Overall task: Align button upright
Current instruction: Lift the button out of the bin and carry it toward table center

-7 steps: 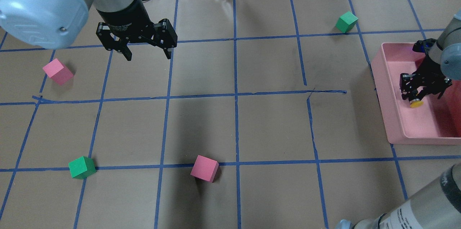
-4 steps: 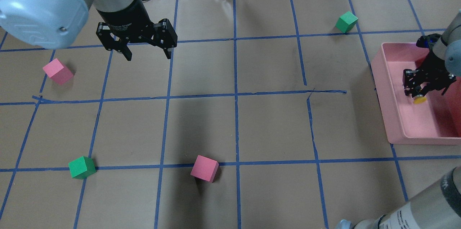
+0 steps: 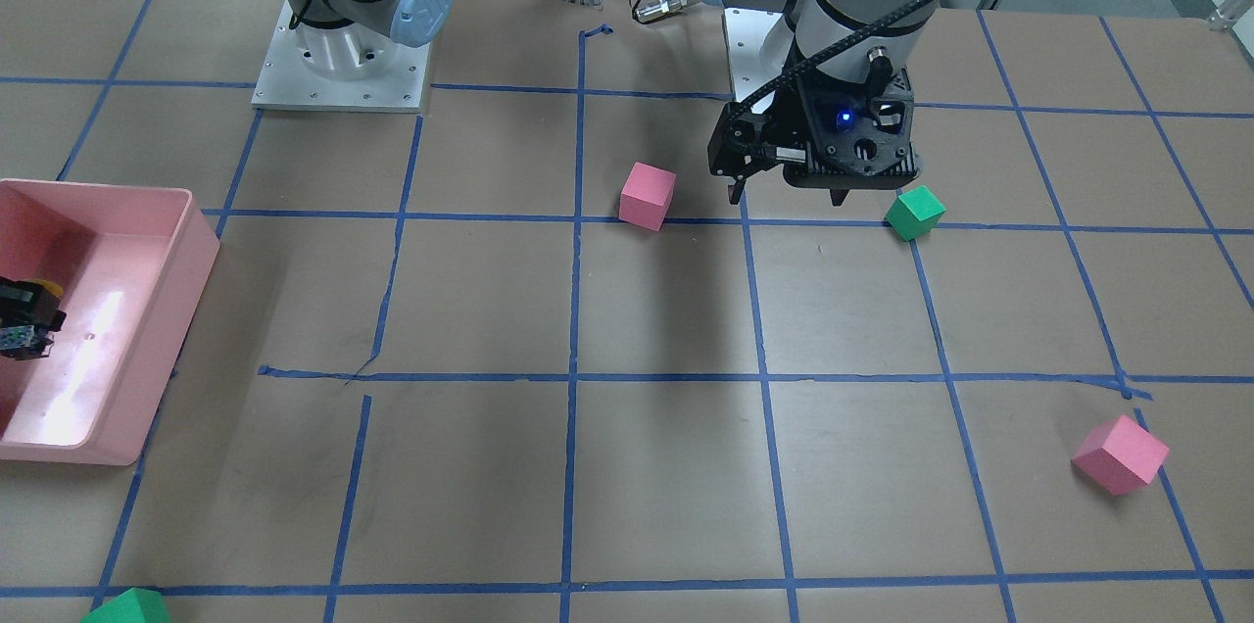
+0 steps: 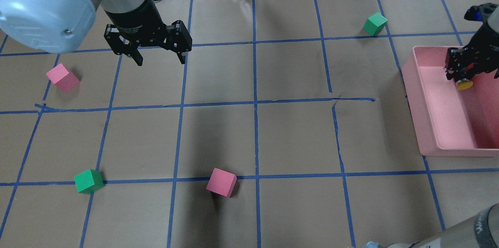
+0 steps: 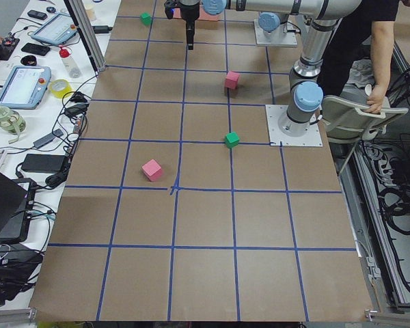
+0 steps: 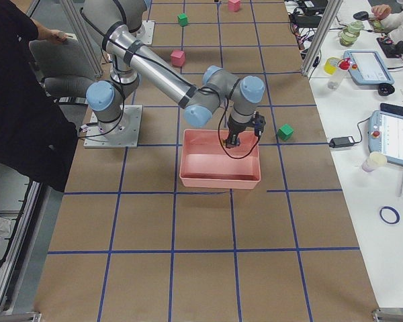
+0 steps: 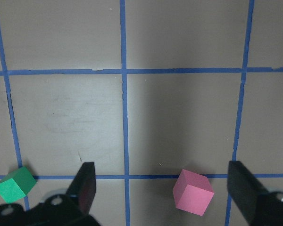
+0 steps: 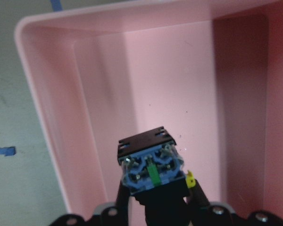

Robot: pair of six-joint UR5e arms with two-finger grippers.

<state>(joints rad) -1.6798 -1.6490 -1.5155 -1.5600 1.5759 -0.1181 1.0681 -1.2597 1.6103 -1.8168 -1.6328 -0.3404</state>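
My right gripper point(image 4: 463, 72) is shut on the button point(image 4: 464, 84) and holds it over the far part of the pink tray point(image 4: 414, 96). The yellow cap points down and toward the robot. In the right wrist view the button's point(image 8: 151, 165) black base and blue-green terminal end face the camera, between the fingers point(image 8: 120, 197), with the tray's wall point(image 8: 47, 94) behind. In the front-facing view the button point(image 3: 24, 308) sits at the left edge over the tray point(image 3: 196, 261). My left gripper point(image 4: 160, 61) is open and empty, high over the table's far left; it also shows in the left wrist view point(image 7: 162, 186).
Loose cubes lie on the brown gridded table: a pink cube point(image 4: 62, 78) at the left, a green cube point(image 4: 89, 181) at the front left, a pink cube point(image 4: 221, 182) at the front middle and a green cube point(image 4: 375, 23) at the far right. Cables lie past the far edge.
My right gripper has risen with the button and moved toward the tray's far end. The left arm and the cubes have not moved.
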